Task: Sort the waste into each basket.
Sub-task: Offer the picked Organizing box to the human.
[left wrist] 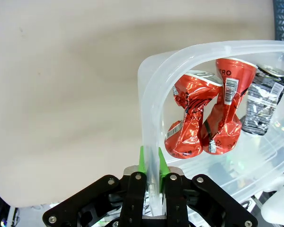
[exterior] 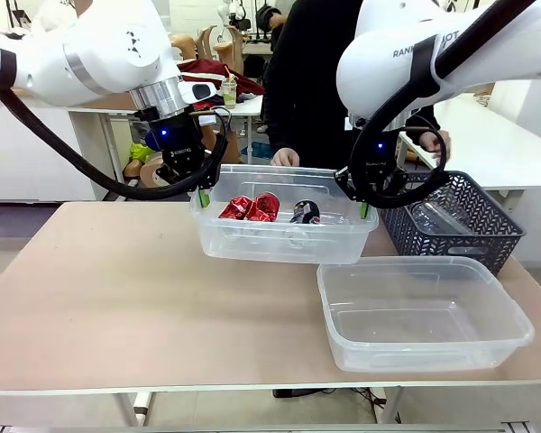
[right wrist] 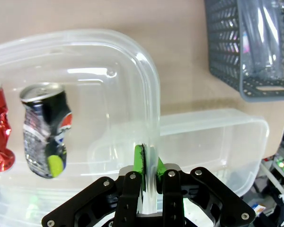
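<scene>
Cans (exterior: 251,208) are collected in one tub (exterior: 279,245), gripped at its rims by the left fingers (exterior: 201,192) and right fingers (exterior: 364,209); the second tub (exterior: 424,352) is unfilled, a bottle (exterior: 430,216) in the basket.

Cans (exterior: 250,208) lie in the far tub (exterior: 252,245) — second tub (exterior: 406,262) before it, basket (exterior: 473,230) right.

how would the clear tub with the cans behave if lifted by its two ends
Probably light: the tub is thin clear plastic holding just three crushed cans. Its walls may flex, since the left gripper and right gripper each pinch only a narrow bit of rim. If tilted, the loose cans could slide.
</scene>
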Action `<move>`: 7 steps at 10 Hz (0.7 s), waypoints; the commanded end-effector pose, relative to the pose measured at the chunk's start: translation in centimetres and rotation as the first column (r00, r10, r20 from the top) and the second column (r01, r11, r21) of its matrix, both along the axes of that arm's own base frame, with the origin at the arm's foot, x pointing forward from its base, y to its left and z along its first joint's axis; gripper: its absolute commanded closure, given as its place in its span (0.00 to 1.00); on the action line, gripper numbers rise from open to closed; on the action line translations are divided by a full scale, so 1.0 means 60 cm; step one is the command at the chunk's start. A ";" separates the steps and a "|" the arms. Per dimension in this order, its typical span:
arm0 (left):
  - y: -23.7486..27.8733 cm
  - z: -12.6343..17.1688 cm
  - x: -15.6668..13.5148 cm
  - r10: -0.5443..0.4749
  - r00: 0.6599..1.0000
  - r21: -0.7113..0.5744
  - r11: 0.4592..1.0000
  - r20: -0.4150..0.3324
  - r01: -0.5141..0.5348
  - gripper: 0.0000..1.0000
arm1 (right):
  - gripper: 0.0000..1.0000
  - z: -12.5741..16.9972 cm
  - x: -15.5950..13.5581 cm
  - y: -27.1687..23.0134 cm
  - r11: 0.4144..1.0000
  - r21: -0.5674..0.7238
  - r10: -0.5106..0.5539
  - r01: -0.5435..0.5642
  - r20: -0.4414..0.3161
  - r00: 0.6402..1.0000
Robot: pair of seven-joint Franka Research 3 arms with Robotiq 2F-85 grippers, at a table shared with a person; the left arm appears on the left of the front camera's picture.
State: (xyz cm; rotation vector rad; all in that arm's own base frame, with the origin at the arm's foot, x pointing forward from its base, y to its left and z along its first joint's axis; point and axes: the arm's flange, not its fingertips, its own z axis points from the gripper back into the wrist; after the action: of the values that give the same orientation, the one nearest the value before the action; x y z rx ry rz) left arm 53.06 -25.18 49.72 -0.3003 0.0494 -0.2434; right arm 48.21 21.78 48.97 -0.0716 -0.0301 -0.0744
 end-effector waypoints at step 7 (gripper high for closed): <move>-0.002 0.038 0.062 0.038 0.997 0.026 0.999 0.062 -0.040 0.94 | 0.95 0.031 0.087 0.033 0.997 -0.017 0.079 -0.080 -0.011 0.997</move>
State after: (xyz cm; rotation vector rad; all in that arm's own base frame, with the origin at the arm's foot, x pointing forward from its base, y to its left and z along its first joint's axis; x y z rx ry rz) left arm 54.52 -24.80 50.12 -0.2871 0.0253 -0.2373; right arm 49.99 22.36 49.87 -0.0727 -0.0396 -0.0586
